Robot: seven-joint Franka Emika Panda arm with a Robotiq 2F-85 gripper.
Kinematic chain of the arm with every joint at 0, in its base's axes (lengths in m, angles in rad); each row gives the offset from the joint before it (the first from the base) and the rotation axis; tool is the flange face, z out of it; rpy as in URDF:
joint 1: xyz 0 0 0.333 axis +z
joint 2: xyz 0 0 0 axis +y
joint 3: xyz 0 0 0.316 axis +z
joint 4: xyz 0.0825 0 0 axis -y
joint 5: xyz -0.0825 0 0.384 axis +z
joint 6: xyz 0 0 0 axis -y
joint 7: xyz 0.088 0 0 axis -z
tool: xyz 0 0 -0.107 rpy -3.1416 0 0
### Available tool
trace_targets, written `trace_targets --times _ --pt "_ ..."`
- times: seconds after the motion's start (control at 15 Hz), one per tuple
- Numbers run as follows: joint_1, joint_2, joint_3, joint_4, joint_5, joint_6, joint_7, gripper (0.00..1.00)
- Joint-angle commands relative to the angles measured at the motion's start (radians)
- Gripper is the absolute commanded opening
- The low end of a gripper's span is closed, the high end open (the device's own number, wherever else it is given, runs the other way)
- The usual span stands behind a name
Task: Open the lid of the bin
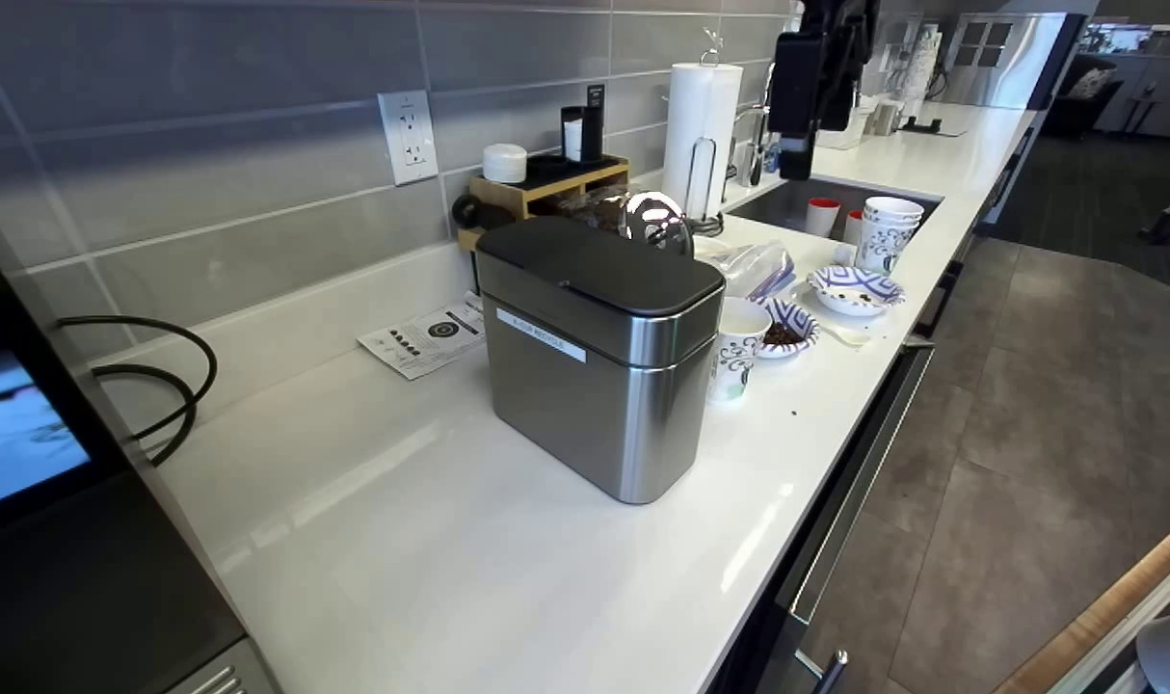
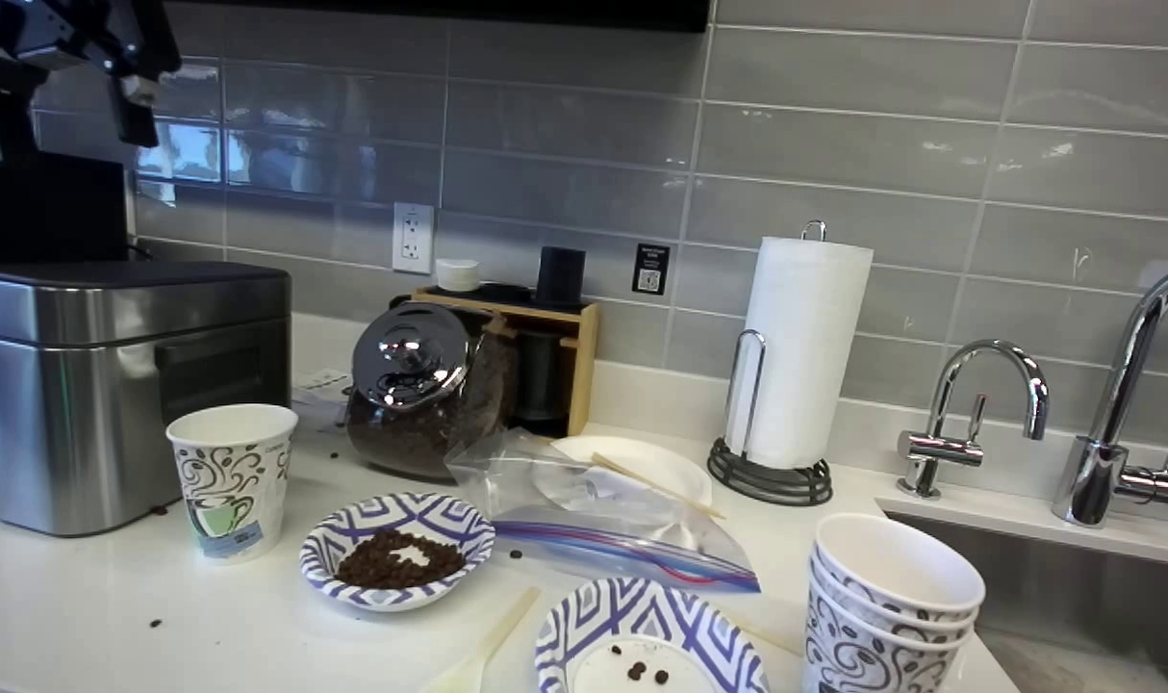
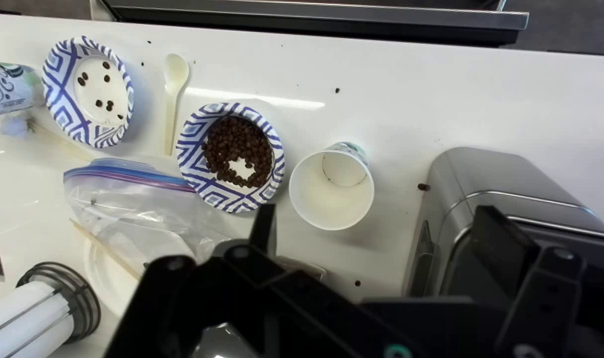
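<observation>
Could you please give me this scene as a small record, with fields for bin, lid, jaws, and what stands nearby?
Bin: steel, upright on the counter
Lid: closed
Jaws: open, holding nothing, above the counter
Beside bin: paper cup, upright, apart from it
Next to cup: patterned bowl with dark beans
Paper towels: upright on a holder

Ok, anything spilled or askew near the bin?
Yes: a few dark beans lie loose on the counter, one beside the bin, which looks like a spill since others sit in bowls. The lid looks level.

Seemingly dark-grey lid point(image 1: 599, 265), silver bin point(image 1: 585, 419), blue-patterned bowls point(image 3: 191, 155)
</observation>
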Motion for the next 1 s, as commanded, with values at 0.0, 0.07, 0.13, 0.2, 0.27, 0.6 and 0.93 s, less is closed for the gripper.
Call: trace_targets --times 0.0,0.07,0.13,0.2,0.27,0.6,0.93 --pt "0.012 0.006 0.070 -0.006 -0.050 0.024 0.122 1.00" --pt "0.012 0.018 0.092 0.004 -0.066 0.030 0.158 1.00" --pt "0.012 0.026 0.110 0.005 -0.085 0.053 0.187 1.00" --pt "0.010 0.036 0.126 0.006 -0.107 0.081 0.216 1.00" --pt "0.007 0.047 0.140 0.012 -0.130 0.099 0.242 1.00" --pt "0.019 0.068 0.146 0.010 -0.181 0.169 0.271 1.00" --pt "0.020 0.095 0.147 0.031 -0.195 0.174 0.280 1.00"
